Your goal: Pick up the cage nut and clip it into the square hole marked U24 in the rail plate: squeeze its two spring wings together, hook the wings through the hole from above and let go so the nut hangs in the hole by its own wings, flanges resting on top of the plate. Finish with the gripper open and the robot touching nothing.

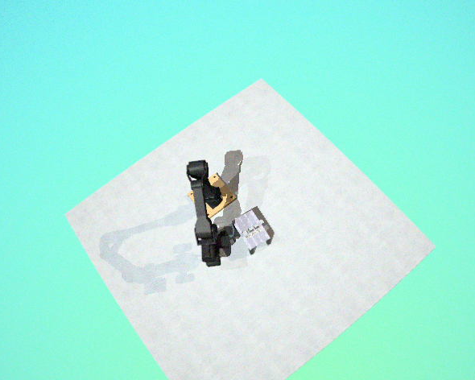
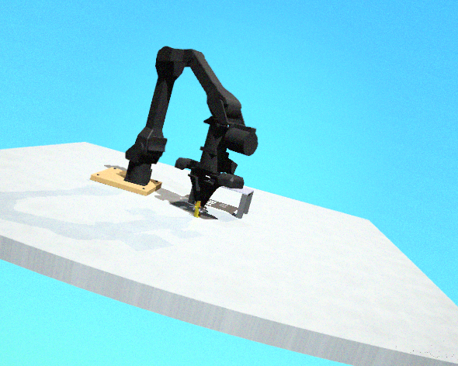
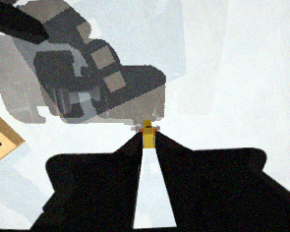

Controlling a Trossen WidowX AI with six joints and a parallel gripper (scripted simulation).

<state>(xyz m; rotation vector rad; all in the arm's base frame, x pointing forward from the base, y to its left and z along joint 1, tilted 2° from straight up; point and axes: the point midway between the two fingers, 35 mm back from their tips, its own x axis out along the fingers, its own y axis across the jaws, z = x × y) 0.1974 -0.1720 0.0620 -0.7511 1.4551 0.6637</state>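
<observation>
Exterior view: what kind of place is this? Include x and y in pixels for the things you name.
Likely a robot test bench: a black arm (image 1: 200,204) (image 2: 157,101) on a tan base plate (image 1: 216,176) (image 2: 99,177) (image 3: 2,143), a lilac rail plate on legs (image 1: 245,222) (image 2: 243,190), plain pale tabletop.

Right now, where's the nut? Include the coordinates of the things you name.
In the wrist view, the yellow cage nut (image 2: 197,209) (image 3: 148,139) is between the gripper's (image 2: 199,204) (image 3: 148,137) fingertips, just right of centre.

No lettering, number, brand or sign could be read in any view. The pale lilac rail plate (image 1: 245,222) (image 2: 248,191) bore small dark and light marks around its middle, seen from above, too small and blurred to make out as words.
</observation>
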